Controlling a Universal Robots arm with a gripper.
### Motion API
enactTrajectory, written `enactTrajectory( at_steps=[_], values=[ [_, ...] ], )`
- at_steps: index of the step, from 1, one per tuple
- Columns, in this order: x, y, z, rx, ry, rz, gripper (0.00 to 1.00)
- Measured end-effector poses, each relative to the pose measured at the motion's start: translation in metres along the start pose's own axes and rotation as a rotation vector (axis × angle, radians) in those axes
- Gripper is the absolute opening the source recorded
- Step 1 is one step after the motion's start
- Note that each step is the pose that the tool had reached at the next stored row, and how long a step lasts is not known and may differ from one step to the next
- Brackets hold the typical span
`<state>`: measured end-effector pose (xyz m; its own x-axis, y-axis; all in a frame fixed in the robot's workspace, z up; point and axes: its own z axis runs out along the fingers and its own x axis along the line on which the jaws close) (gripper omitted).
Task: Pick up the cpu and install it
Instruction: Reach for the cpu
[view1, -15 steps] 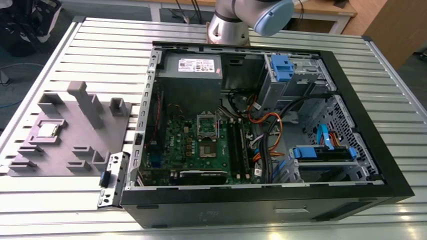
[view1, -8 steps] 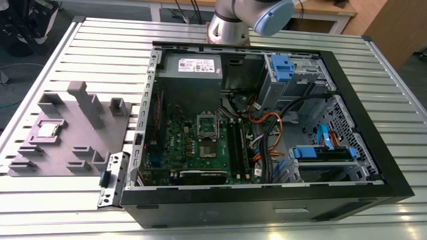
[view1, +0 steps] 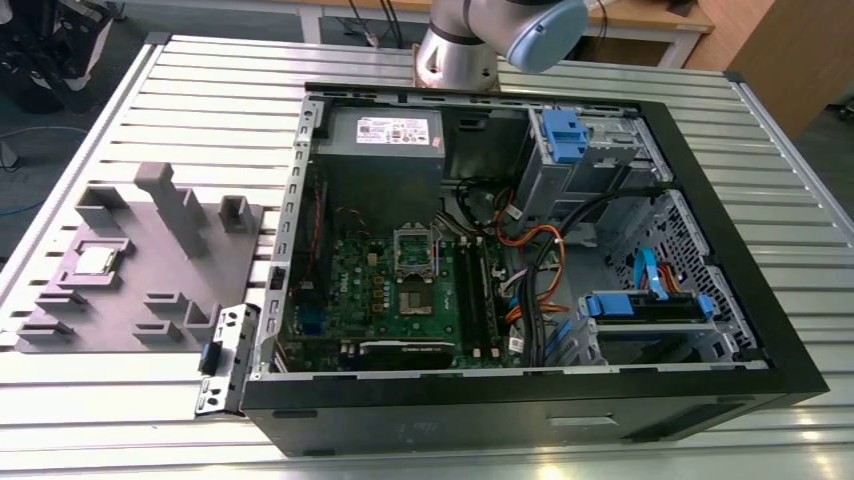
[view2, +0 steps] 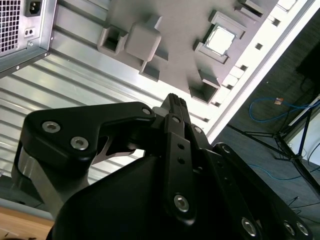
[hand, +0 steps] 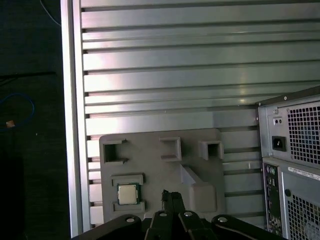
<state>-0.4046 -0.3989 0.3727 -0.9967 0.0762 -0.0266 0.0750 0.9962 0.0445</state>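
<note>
cpu (hand: 127, 193) in tray (hand: 156, 169) pocket, claw (hand: 170, 194) well clear

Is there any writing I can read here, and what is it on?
The white label on the power supply box: print too small to read.
The strip label on the computer case back: too blurred to read.
The cpu top: no legible marking.

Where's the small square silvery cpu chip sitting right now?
The small silvery square cpu sits in a recess of the grey moulded tray, at the exterior view's left of the open black computer case.
</note>
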Motion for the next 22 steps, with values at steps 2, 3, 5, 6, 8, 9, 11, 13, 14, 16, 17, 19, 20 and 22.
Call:
enactTrajectory(
  at_steps=[2,3,5,6,8,9,11,13,14,16,17,19,20,22],
  values=[
    [0.0011,-0.0001,0.0006,0.0001,0.0001,0.000,0.11],
    [0.0017,-0.0002,0.0009,0.0001,0.0001,0.000,0.11],
    [0.0028,-0.0003,0.0015,0.0000,0.0000,0.000,0.11],
    [0.0033,-0.0004,0.0018,0.0000,0.0000,0.000,0.11],
    [0.0051,-0.0005,0.0027,0.0000,0.0001,0.000,0.11],
    [0.0056,-0.0006,0.0031,0.0000,0.0001,0.000,0.11],
    [0.0073,-0.0007,0.0040,0.0000,0.0000,0.000,0.11],
    [0.0084,-0.0008,0.0046,0.0000,0.0000,0.000,0.11],
    [0.0090,-0.0009,0.0049,0.0000,0.0000,0.000,0.11],
    [0.0101,-0.0010,0.0055,0.0000,0.0000,0.000,0.11],
    [0.0106,-0.0011,0.0058,0.0000,0.0000,0.000,0.11],
    [0.0118,-0.0012,0.0064,0.0001,0.0001,0.000,0.11],
    [0.0123,-0.0012,0.0068,0.0000,0.0000,0.000,0.11],
    [0.0134,-0.0014,0.0074,0.0000,0.0000,0.000,0.11]
  ],
)
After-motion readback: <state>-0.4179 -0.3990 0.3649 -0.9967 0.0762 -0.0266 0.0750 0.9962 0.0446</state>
